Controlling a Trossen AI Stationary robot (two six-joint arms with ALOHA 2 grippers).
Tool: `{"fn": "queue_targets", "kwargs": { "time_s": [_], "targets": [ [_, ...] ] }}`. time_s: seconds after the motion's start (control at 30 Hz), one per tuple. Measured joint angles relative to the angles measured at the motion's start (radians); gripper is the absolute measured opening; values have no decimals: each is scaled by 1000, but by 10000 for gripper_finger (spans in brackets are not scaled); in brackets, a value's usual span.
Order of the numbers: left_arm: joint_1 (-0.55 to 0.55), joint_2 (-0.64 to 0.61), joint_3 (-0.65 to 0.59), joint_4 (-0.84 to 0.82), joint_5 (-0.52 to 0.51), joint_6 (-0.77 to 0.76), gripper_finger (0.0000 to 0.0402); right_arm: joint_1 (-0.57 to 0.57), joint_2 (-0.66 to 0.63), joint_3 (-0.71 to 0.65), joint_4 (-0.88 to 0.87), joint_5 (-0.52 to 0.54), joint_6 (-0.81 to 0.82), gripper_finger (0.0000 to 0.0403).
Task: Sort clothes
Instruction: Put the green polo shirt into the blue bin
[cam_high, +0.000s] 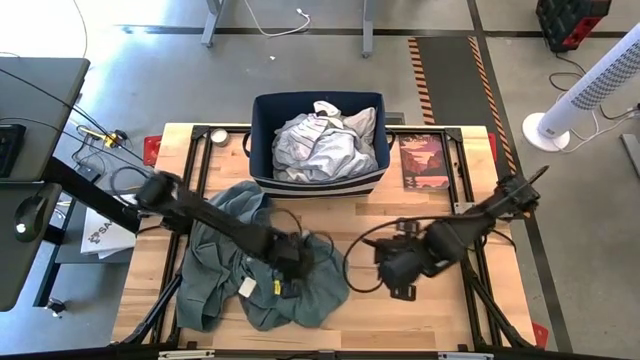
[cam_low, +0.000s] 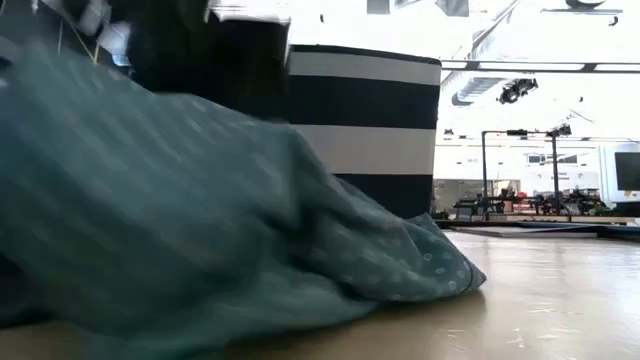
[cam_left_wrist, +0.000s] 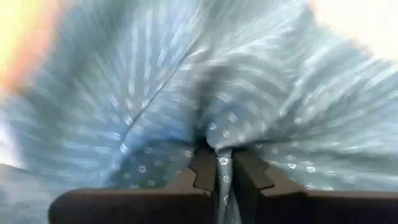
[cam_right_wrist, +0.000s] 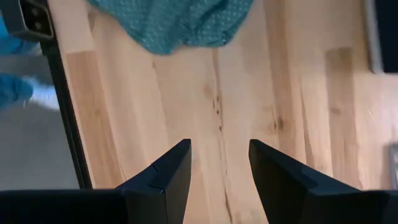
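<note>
The grey-green shirt (cam_high: 262, 265) lies in a big heap on the table (cam_high: 420, 310), at 7 o'clock from the bin (cam_high: 318, 178) of pale clothes (cam_high: 325, 140). It looks soft, floppy and light; a bunched fold is best. The left gripper (cam_left_wrist: 217, 180) pinches a fold, seen only up close. The right gripper (cam_right_wrist: 217, 171) is spread, empty.

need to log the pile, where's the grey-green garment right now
In the high view the grey-green garment lies spread on the table's left front, before the navy bin, pinched by the left gripper.
</note>
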Motion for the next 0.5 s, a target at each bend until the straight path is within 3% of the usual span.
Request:
{"fn": "queue_targets", "kwargs": {
  "time_s": [0.17,0.27,0.4,0.5],
  "targets": [
    [1,-190,230,-178,-205,38,10,101,-67,0,-46,195,215,158],
    [7,-287,361,-183,-341,63,10,146,-107,0,-75,325,338,158],
    [66,-385,518,47,-478,250,10,176,-152,0,-100,452,480,158],
    [156,-400,593,281,-449,476,10,179,-173,0,-101,518,523,158]
  ]
}}
